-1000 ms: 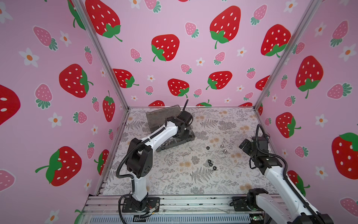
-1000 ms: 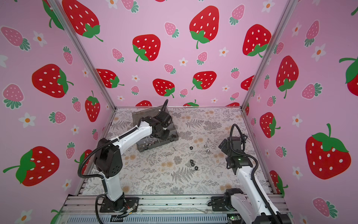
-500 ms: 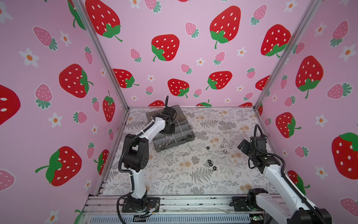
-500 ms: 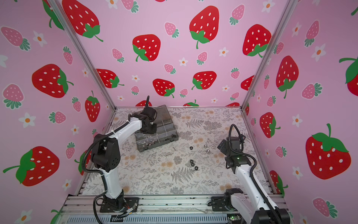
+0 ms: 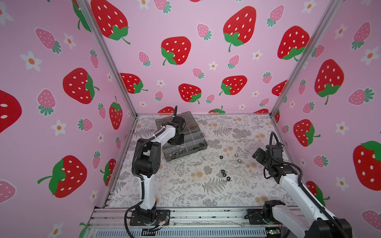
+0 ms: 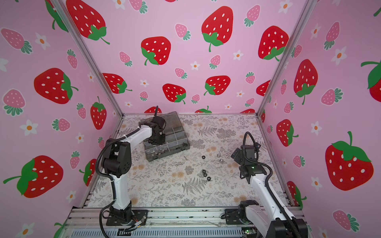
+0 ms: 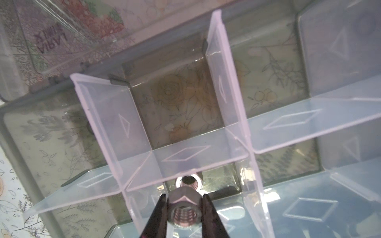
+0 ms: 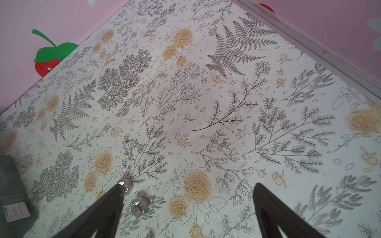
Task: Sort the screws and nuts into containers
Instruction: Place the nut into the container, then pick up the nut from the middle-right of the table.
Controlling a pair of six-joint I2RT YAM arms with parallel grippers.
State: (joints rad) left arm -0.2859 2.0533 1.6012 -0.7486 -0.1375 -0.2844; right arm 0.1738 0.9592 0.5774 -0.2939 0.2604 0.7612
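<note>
My left hand (image 7: 184, 201) was pinched narrow on a silver nut (image 7: 183, 214), a finger (image 7: 158, 214) on each side of it. In both top views that hand (image 5: 175, 141) hung over the open box (image 5: 198, 144), above the compartments (image 6: 173, 142) on the box's left half. A second nut (image 7: 189, 182) lay in the compartment just below the held one. The lid (image 5: 185, 118) was open behind the box.

My right hand (image 8: 188, 193) stood wide and held nothing, over the bench (image 5: 185, 185) well to the right of the box. Two loose nuts (image 8: 139, 206) lay beside one finger (image 8: 111, 202); I could not tell whether it touched either. Black nuts (image 5: 224, 175) sat on the bench right of the box and nearer me.
</note>
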